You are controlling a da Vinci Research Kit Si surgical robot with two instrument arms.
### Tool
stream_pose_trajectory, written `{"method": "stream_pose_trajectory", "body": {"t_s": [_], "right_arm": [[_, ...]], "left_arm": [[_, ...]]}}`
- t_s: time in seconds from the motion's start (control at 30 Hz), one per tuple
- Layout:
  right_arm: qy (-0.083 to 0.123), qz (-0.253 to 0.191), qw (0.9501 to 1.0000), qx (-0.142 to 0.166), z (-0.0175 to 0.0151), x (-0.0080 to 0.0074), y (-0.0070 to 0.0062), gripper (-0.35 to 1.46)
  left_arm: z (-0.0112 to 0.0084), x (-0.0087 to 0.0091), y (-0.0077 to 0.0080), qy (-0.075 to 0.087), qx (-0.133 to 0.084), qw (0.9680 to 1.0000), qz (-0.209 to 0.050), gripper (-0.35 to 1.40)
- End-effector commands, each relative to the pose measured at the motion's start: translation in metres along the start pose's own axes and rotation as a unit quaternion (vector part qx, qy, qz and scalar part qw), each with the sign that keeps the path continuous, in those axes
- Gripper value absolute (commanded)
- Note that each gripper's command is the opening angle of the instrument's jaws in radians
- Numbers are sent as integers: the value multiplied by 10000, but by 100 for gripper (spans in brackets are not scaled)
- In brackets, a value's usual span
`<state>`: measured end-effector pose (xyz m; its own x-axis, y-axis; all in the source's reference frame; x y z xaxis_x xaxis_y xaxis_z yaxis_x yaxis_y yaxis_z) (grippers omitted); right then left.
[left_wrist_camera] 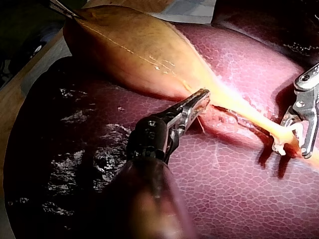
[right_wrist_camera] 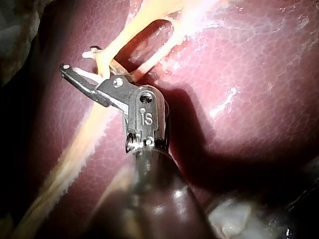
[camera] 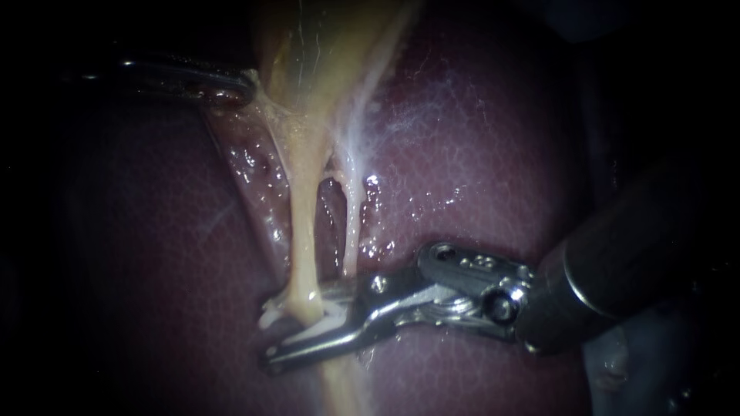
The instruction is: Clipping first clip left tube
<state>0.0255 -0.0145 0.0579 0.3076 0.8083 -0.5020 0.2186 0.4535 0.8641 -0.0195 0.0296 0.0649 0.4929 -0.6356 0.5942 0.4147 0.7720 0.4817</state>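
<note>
The left tube (camera: pixel 304 231), thick and yellowish, runs down from the gallbladder (camera: pixel 324 54) over the liver (camera: pixel 478 139). A thinner pale right tube (camera: pixel 352 231) lies beside it. My right instrument (camera: pixel 281 331) straddles the left tube low down, its jaws holding a white clip (camera: pixel 270 314) whose legs show on both sides of the tube. The right wrist view shows the same: right instrument (right_wrist_camera: pixel 82 59), tube (right_wrist_camera: pixel 107 55) between the jaws. My left instrument (camera: pixel 231 88) is shut on tissue at the gallbladder's edge. The left wrist view also shows that hold, with the left instrument (left_wrist_camera: pixel 202 97) gripping beside the gallbladder (left_wrist_camera: pixel 129 50).
Wet, glistening tissue (camera: pixel 254 169) lies between the left instrument and the left tube. A pale lump (camera: pixel 609 362) sits under the right instrument's shaft. In the left wrist view a thin metal tip (left_wrist_camera: pixel 62 7) touches the gallbladder's far end.
</note>
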Motion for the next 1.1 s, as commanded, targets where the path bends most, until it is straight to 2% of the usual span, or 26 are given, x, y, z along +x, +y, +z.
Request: {"method": "stream_pose_trajectory", "body": {"t_s": [0.03,0.2,0.37,0.4,0.43,0.47,1.1], "right_arm": [[1,-1,10000,0,0,0,0,27],[4,3,10000,-1,0,1,0,19],[3,5,10000,3,-1,1,-1,0],[10,5,10000,-9,-2,2,-1,-7],[3,7,10000,7,-3,2,-2,-26],[-5,8,10000,23,-4,2,-3,-35],[-31,67,9999,75,-8,0,4,-35]], "left_arm": [[0,0,0,0,-1,10000,0,-35],[0,0,0,0,-1,10000,0,-35],[0,0,0,0,0,10000,1,-35],[0,0,0,0,0,10000,1,-35],[0,0,0,0,0,10000,1,-35],[0,0,0,0,0,10000,1,-35],[-1,0,0,0,4,10000,0,-35]]}}
